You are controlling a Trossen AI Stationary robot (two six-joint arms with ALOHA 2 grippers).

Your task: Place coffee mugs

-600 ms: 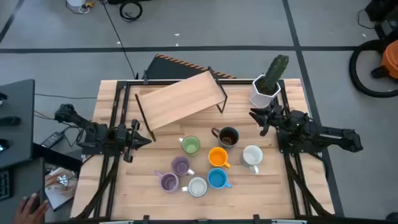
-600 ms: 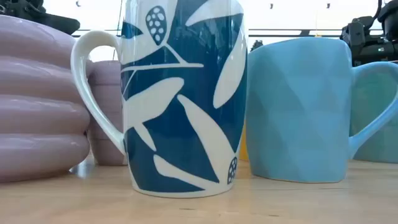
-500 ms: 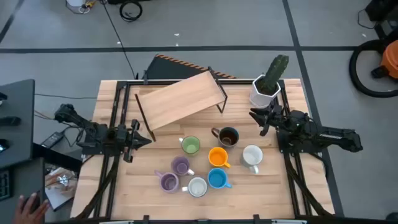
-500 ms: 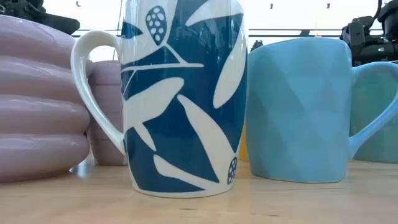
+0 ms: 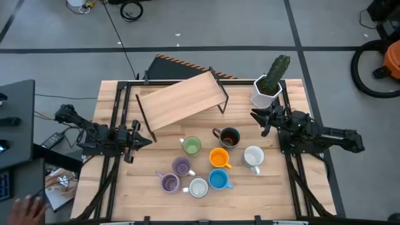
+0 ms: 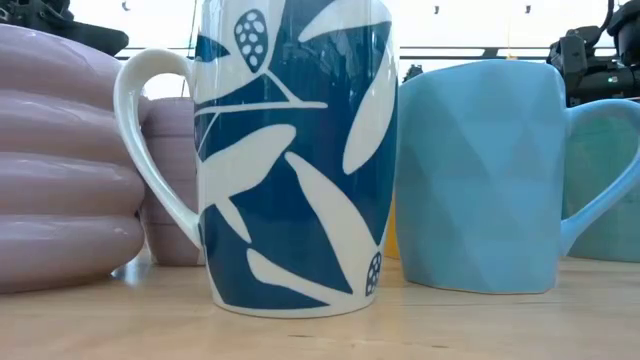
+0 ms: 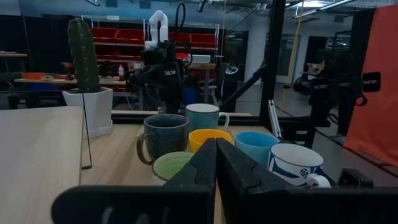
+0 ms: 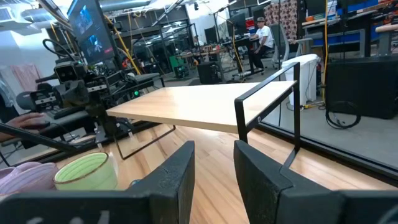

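Note:
Several coffee mugs stand upright in a cluster on the wooden table: green (image 5: 191, 146), dark brown (image 5: 229, 137), orange (image 5: 219, 157), white (image 5: 253, 156), two purple (image 5: 181, 166) (image 5: 170, 182), a blue-and-white patterned one (image 5: 198, 187) and a blue one (image 5: 218, 180). My left gripper (image 5: 145, 139) is shut at the table's left, level, pointing at the cluster. My right gripper (image 5: 256, 117) stands open at the right, beside the cactus pot, with nothing between its fingers. In the low view the patterned mug (image 6: 295, 150) and blue mug (image 6: 480, 180) fill the picture.
A tilted wooden shelf on thin black legs (image 5: 181, 99) stands at the table's far middle. A white faceted pot with a green cactus (image 5: 267, 87) sits at the far right corner. Black frame rails run along both table sides. A person's hand (image 5: 28, 207) shows off the table's near left.

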